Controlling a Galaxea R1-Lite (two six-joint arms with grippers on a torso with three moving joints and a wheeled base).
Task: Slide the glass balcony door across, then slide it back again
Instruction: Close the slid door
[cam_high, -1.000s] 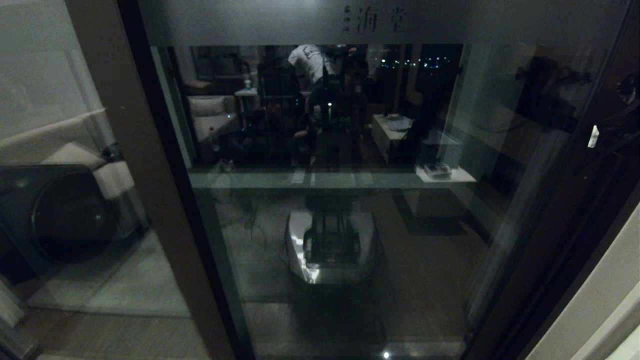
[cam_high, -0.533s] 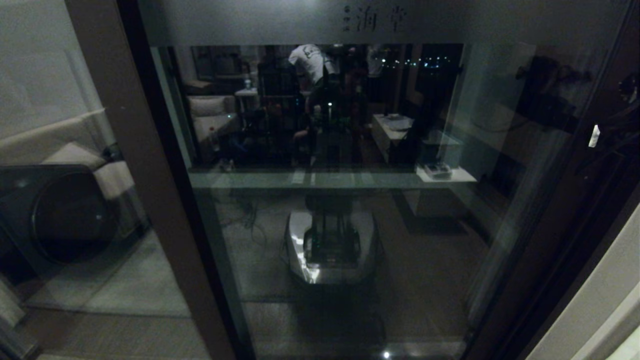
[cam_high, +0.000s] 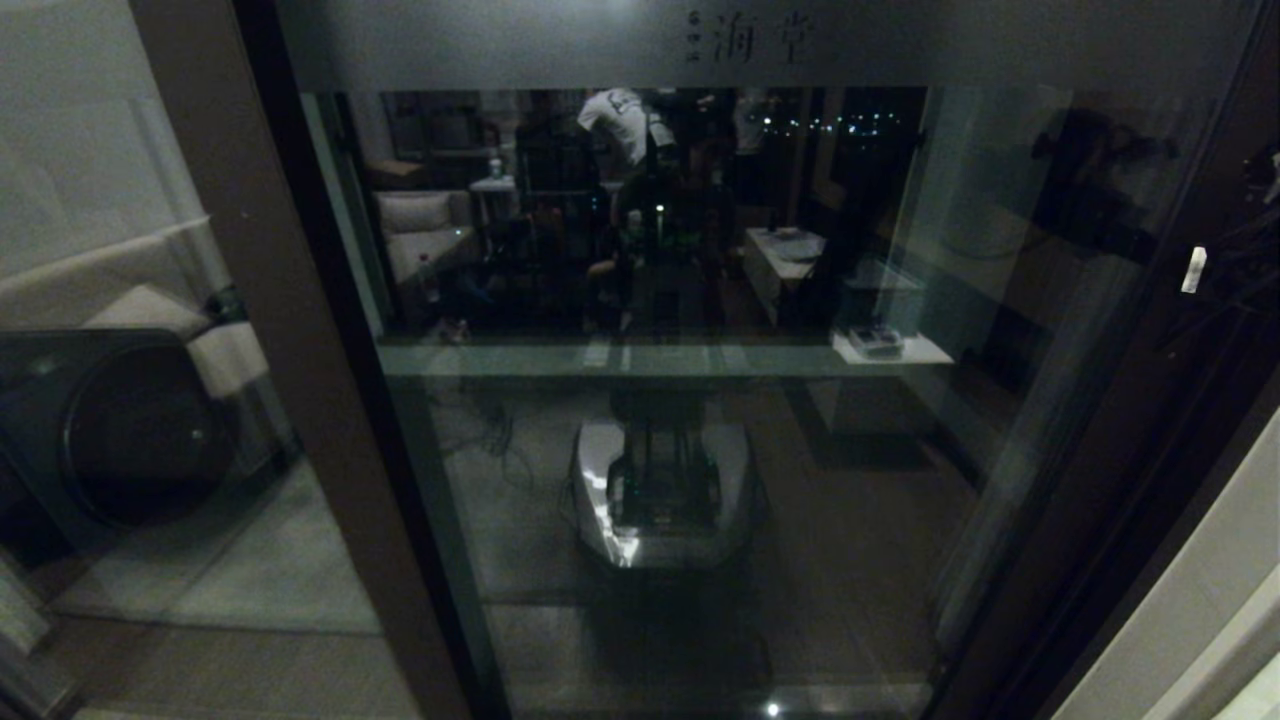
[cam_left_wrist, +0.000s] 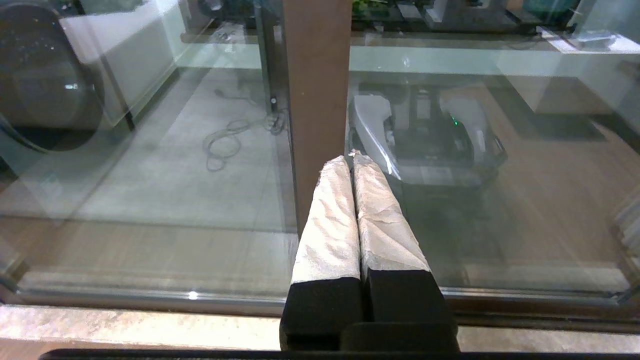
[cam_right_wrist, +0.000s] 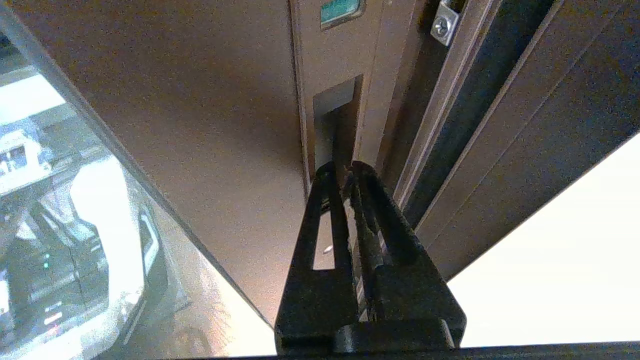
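Observation:
The glass balcony door (cam_high: 520, 470) fills the head view, with a dark brown frame and a frosted top strip (cam_high: 500, 45) bearing Chinese characters. In its right upright (cam_right_wrist: 215, 100) is a recessed slot handle (cam_right_wrist: 336, 112). My right gripper (cam_right_wrist: 345, 167) is shut, its black fingertips pressed together at the lower end of that slot. The right arm (cam_high: 1235, 260) shows only as a dark shape at the door's right edge. My left gripper (cam_left_wrist: 351, 156) is shut with nothing in it, its white-wrapped fingers (cam_left_wrist: 330, 220) close in front of the door's left brown upright (cam_left_wrist: 315, 90).
Behind the glass on the left stands a dark round-fronted washing machine (cam_high: 130, 430). The glass reflects my own base (cam_high: 660, 490) and the room. A pale wall (cam_high: 1200, 610) borders the door frame on the right. The floor track (cam_left_wrist: 150, 295) runs along the door's bottom.
The white tag on my right arm has drifted slightly to the right. The door and the left gripper look unchanged.

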